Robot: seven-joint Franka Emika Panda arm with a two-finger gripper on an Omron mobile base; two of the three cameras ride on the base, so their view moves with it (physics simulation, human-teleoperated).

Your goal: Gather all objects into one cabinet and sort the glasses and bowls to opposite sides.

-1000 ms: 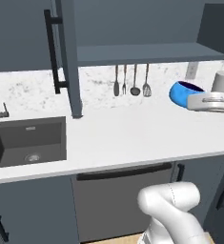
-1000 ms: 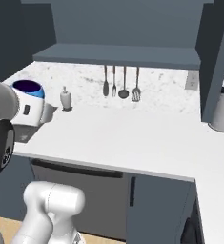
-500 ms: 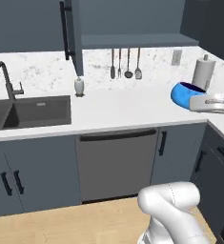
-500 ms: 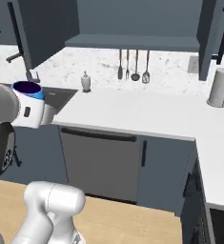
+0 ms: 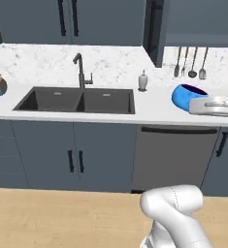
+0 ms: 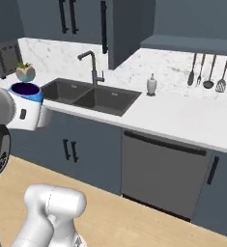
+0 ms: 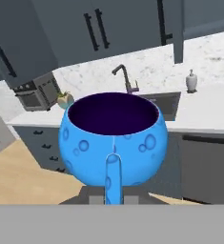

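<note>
A squat bright-blue vessel (image 7: 113, 143) with a dark inside and a small handle fills the middle of the hand view. My gripper (image 7: 114, 199) is shut on it from below, at the handle side. From the left base camera the blue vessel (image 5: 187, 95) hangs at counter height on the right with the gripper (image 5: 197, 104) to the right of it, partly in front. In the right base view the blue vessel (image 6: 26, 90) rides on the gripper (image 6: 32, 102) at the far left. The cabinet (image 6: 119, 30) is the dark wall unit whose door with a long black bar handle (image 6: 104, 26) stands swung out. The bowls are out of view.
A double sink (image 5: 79, 100) with a tall faucet (image 5: 80, 70) is set in the white counter (image 5: 149, 111). A soap bottle (image 5: 143, 81) stands beside it. Utensils (image 5: 190, 62) hang on the wall. Below are a dishwasher (image 5: 176, 157), grey doors and wood floor (image 5: 62, 218). A small plant (image 6: 25, 72) stands left.
The whole picture has shifted: the base has backed off and moved left, so the sink and floor now show. The gripper stays shut on the blue vessel.
</note>
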